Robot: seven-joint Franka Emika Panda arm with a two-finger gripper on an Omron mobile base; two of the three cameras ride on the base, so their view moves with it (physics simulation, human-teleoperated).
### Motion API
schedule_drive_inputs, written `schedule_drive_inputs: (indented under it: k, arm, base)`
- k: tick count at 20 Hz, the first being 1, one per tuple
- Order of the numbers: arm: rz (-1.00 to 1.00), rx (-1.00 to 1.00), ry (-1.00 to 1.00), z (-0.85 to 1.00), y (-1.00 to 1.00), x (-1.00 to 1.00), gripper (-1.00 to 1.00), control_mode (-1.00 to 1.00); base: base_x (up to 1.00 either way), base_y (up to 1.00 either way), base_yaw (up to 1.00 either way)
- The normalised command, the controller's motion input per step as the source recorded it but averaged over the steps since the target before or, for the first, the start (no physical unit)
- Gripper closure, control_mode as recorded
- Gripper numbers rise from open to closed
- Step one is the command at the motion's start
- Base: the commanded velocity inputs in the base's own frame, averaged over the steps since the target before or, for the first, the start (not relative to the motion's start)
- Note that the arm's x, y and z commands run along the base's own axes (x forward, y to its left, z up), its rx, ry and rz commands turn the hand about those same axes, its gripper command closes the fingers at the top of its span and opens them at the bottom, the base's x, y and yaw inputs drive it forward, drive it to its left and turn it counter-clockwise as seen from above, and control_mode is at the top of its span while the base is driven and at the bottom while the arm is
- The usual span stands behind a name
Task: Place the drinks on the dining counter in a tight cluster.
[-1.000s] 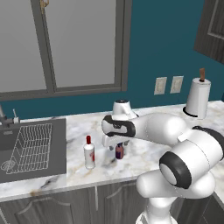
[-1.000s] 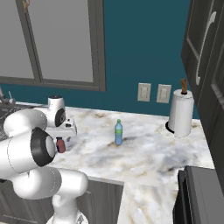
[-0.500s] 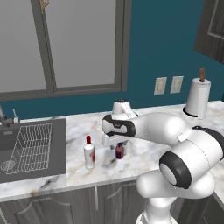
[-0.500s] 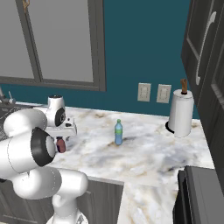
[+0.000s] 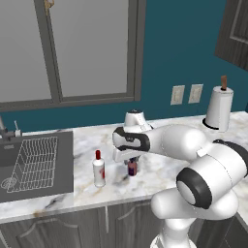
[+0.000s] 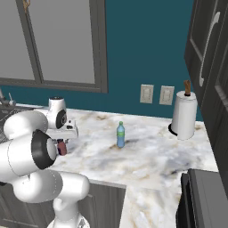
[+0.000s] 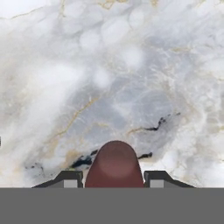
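the two-finger gripper [image 7: 113, 178] pinches the short dark maroon bottle [image 7: 114, 165] between its fingertips, near the rounded top; it looks light, rigid, smooth, perhaps slippery.

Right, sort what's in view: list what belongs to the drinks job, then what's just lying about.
For the job:
- maroon bottle, gripper shut on it
- white bottle with red cap
- blue-green bottle

Lying about:
- paper towel roll
- sink with wire rack
- wall sockets
- window
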Motion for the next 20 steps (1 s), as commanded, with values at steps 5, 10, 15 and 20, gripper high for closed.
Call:
schedule_drive_inputs:
  k: [5, 10, 15, 20]
  arm:
    - [0.0, 0.0, 0.0, 0.12, -0.12, 0.0, 1.0, -1.0]
    - [-0.01, 0.03, 0.0, 0.58, -0.27, -0.12, 1.0, -1.0]
    - [-0.05, 0.02, 0.0, 0.81, -0.17, -0.1, 1.0, -1.0]
    - [0.0, 0.0, 0.03, 0.82, -0.21, -0.43, 1.0, -1.0]
  base:
    - [0.0, 0.0, 0.0]
    - [0.0, 0.0, 0.0]
    - [0.0, 0.0, 0.0]
    - [0.0, 0.0, 0.0]
